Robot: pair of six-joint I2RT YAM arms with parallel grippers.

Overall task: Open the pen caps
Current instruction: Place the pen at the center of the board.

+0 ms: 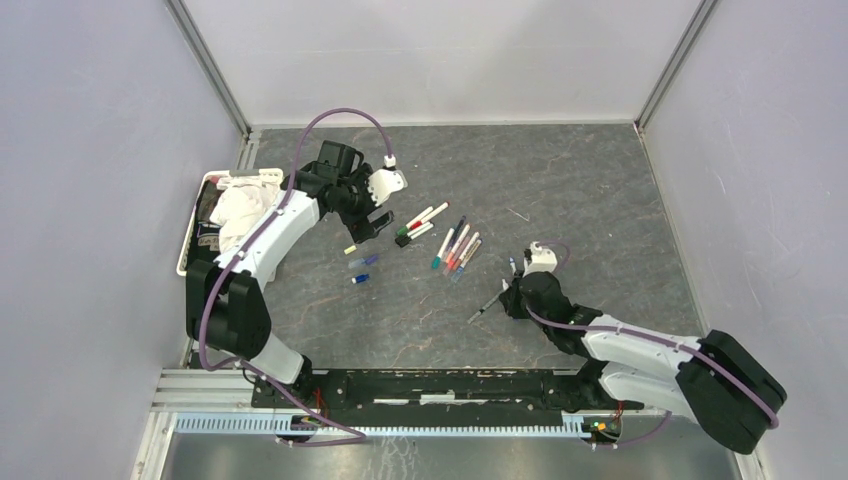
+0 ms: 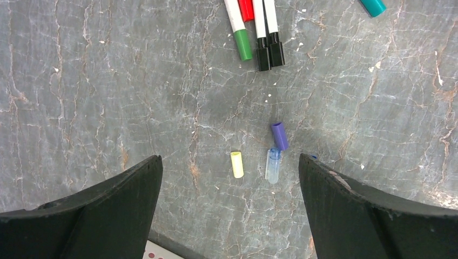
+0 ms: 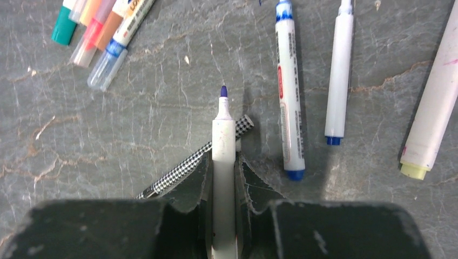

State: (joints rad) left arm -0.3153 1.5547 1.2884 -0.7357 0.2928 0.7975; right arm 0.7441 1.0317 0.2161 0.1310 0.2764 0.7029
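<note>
Scanning top view: capped pens [image 1: 455,250] clustered mid-worktop [image 1: 600,180], most not yet opened.
Left wrist: left fingers [image 2: 102,205] spread, empty, over loose yellow cap [image 2: 236,164], purple cap [image 2: 279,135], possibly clear cap [image 2: 273,165].
Right wrist: right fingers [image 3: 258,189] clamping uncapped purple-tipped pen [image 3: 223,135].

We see a dark grey, veined tabletop [image 1: 560,180] closed in by plain pale walls [image 1: 440,50] on three sides, with metal strips [image 1: 210,65] at the corners.
</note>
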